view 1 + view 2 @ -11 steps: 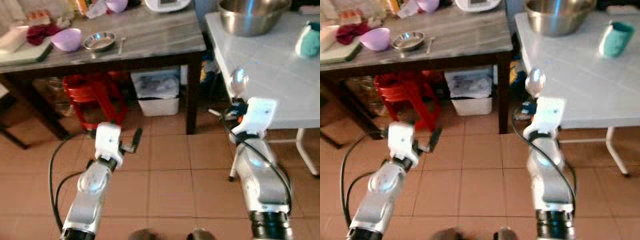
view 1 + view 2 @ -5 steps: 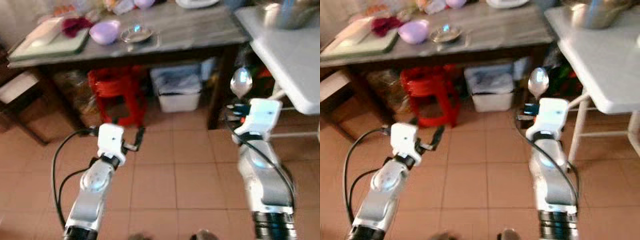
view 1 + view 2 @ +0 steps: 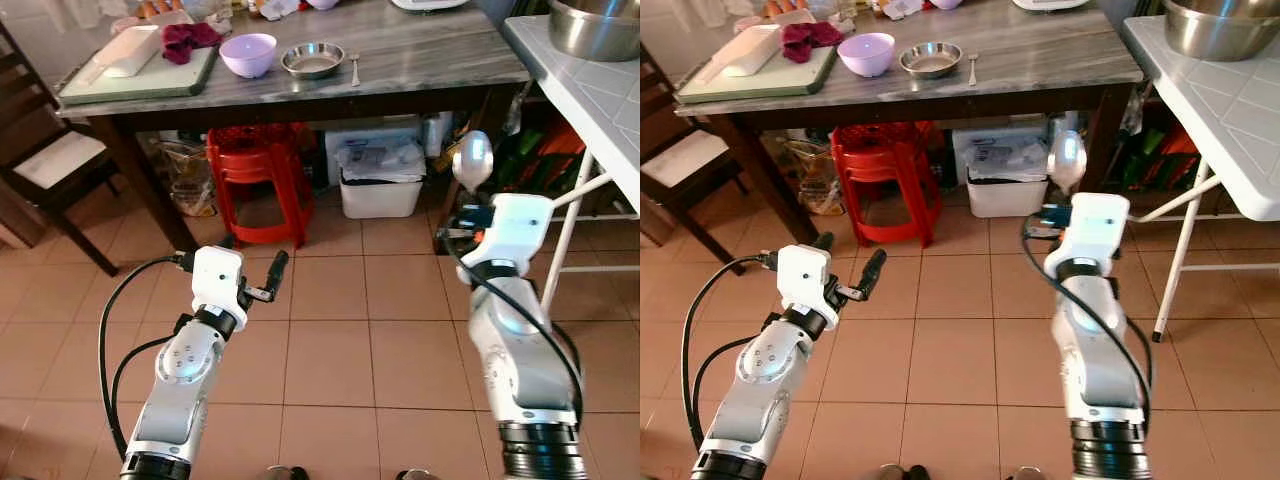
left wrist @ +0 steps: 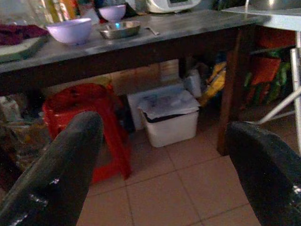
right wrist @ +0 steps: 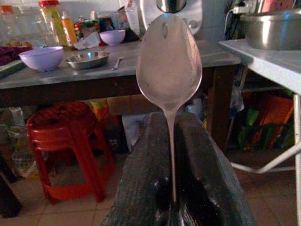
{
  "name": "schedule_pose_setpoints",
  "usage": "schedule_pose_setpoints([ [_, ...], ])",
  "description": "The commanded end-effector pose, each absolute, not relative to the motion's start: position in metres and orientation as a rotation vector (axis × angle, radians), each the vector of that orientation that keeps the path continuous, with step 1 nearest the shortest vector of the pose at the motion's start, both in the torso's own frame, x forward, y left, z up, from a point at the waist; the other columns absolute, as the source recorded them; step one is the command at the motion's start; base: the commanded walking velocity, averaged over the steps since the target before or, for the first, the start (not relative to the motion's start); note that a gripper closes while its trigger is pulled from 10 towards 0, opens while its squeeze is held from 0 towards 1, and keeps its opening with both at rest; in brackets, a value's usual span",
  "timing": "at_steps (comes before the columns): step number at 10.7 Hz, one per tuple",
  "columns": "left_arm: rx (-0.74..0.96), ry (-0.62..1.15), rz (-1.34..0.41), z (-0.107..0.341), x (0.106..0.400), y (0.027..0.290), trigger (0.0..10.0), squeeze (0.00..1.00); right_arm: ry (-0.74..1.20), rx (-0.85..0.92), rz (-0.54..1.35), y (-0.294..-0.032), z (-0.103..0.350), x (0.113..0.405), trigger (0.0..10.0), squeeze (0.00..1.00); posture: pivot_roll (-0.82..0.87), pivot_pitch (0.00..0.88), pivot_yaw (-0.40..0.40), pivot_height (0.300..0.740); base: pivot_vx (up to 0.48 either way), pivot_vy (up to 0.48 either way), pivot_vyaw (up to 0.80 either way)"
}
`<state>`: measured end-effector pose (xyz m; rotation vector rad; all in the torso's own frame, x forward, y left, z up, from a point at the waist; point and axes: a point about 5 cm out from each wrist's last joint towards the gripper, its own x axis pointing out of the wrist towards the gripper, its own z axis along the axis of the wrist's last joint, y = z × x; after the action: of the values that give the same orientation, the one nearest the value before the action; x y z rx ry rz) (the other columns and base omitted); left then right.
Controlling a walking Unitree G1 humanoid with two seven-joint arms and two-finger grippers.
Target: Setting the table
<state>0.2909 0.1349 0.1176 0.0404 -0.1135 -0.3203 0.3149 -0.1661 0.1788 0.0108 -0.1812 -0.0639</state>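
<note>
While camera swung left since a second ago, right gripper keeps pinching spoon upright; left gripper spread, empty; marble table now ahead, place setting next.

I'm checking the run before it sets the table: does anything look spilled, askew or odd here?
Nothing stands out. The spoon sits upright, clamped in the right gripper; the left gripper is open. The bowls on the table stand upright, nothing spilled.
</note>
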Motion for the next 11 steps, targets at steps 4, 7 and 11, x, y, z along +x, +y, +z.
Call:
schedule_pose_setpoints([
  [4, 0.017, -0.114, -0.341, 0.1181, 0.2880, 0.1344, 10.0, 0.00, -0.194, 0.008, -0.054, -0.1638, 0.1811, 0.3161, 10.0, 0.00, -0.08, 0.135, 0.097, 0.740, 0.361, 0.000, 0.00],
  [7, 0.010, -0.111, -0.352, 0.1179, 0.2881, 0.1328, 10.0, 0.00, -0.191, 0.008, -0.056, -0.1639, 0.1797, 0.3155, 10.0, 0.00, -0.08, 0.136, 0.099, 0.740, 0.389, 0.000, 0.00],
  [11, 0.004, -0.109, -0.361, 0.1175, 0.2878, 0.1299, 10.0, 0.00, -0.187, 0.028, -0.063, -0.1660, 0.1790, 0.3153, 10.0, 0.00, -0.08, 0.136, 0.100, 0.740, 0.391, 0.000, 0.00],
])
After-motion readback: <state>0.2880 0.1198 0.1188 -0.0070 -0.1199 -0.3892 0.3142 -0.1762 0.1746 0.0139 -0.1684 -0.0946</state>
